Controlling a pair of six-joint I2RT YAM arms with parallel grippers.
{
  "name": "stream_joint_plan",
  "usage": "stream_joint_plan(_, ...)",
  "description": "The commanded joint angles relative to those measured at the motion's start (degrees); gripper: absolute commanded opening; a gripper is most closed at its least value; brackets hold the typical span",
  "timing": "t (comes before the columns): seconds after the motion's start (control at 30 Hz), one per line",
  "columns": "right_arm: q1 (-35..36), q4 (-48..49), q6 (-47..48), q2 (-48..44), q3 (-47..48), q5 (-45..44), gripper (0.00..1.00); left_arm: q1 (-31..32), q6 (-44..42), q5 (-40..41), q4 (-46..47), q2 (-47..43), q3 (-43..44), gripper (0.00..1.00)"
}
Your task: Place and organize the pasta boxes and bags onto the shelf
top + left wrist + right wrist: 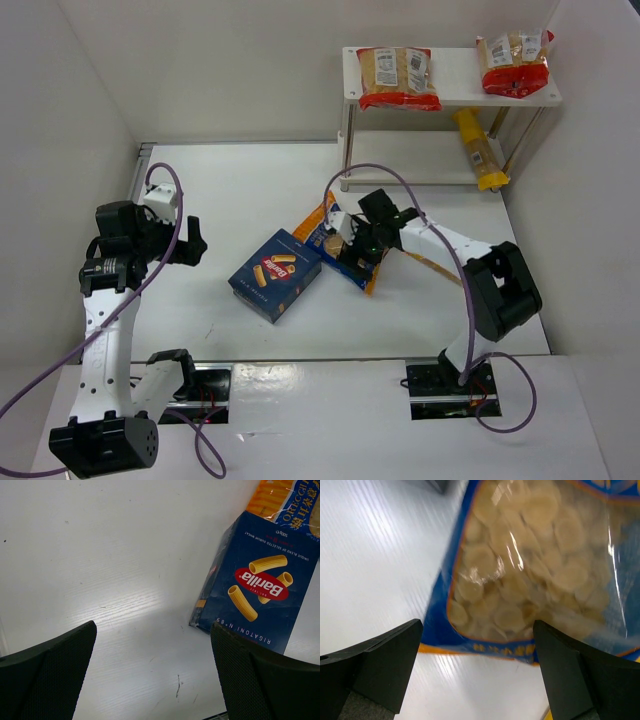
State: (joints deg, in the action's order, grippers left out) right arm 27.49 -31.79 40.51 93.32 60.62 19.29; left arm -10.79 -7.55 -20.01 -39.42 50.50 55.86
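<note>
I see the dark-blue pasta box [275, 274] lying flat mid-table, just beside the blue-trimmed bag [530, 565] of pale round pieces, while the white two-tier shelf [455, 92] in the far right corner carries two red-trimmed bags [398, 78] [515, 62] on top and a long orange-yellow bag [480, 150] below.

The white table [240, 190] carries a dark-blue pasta box [275, 273], lying flat near the middle. Just beside the box's far corner lies a blue-trimmed bag [535, 565] of pale round pieces, with an orange end [270, 497]. The white shelf [455, 72] stands at the far right corner.
</note>
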Motion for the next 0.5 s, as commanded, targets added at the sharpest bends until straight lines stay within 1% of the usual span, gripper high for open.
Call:
stream_joint_plan(0.0, 5.4, 7.0, -5.4, -2.2, -1.0, -5.8, 0.99, -0.4, -0.9, -1.3, 1.2, -0.1, -0.3, 1.00)
stream_joint_plan(0.13, 7.1, 8.1, -7.7, 3.7, -0.4, -9.8, 0.99, -0.4, -0.9, -1.3, 1.2, -0.1, -0.3, 1.00)
stream_joint_plan(0.23, 7.7, 10.8, -10.3, 6.5, 0.2, -15.4, 0.99, -0.4, -0.9, -1.3, 1.2, -0.1, -0.3, 1.00)
stream_joint_plan(0.27, 7.7, 11.9, -10.9, 7.1, 0.2, -17.4, 0.99, -0.4, -0.9, -1.3, 1.2, -0.1, -0.3, 1.00)
stream_joint_plan(0.3, 8.2, 13.2, -12.3, 7.7, -0.5, -22.3, 0.99, -0.4, -0.9, -1.3, 1.2, -0.1, -0.3, 1.00)
stream_joint_plan(0.37, 8.7, 16.2, -13.2, 7.8, -1.3, -26.7, 0.99, -0.4, -0.9, -1.3, 1.2, -0.1, -0.3, 1.00)
stream_joint_plan(0.4, 8.7, 16.2, -13.2, 7.8, -1.3, -28.6, 0.99, -0.4, -0.9, -1.3, 1.2, -0.1, -0.3, 1.00)
stream_joint_plan(0.47, 8.7, 15.5, -13.7, 8.4, -1.3, -28.6, 0.99, -0.4, -0.9, -1.3, 1.2, -0.1, -0.3, 1.00)
